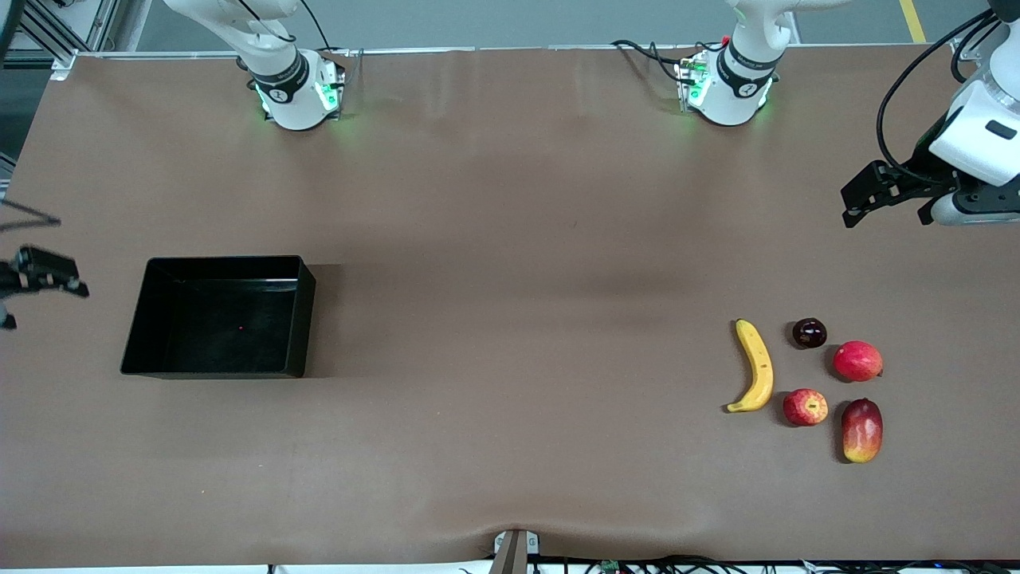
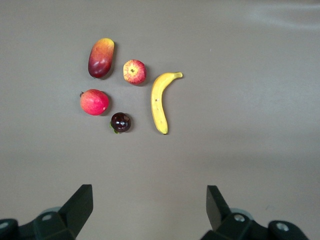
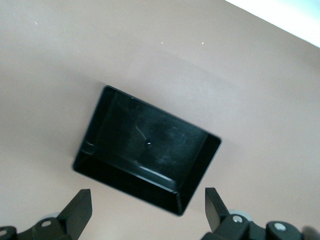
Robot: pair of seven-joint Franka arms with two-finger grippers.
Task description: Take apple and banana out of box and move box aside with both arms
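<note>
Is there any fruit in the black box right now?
No, the box is empty; the banana and apple lie on the table.

Black box (image 1: 296, 319) sits empty on the bench (image 1: 510, 239) toward the right arm's end. Fruit cluster toward the left arm's end: banana (image 1: 757, 365), apple (image 1: 805, 407), mango (image 1: 862, 430), dark maroon fruit (image 1: 809, 332), round red fruit (image 1: 857, 360), all apart. Left gripper (image 1: 857, 209) and right gripper (image 1: 44, 275) both up at the bench ends, open, holding nothing.
</note>
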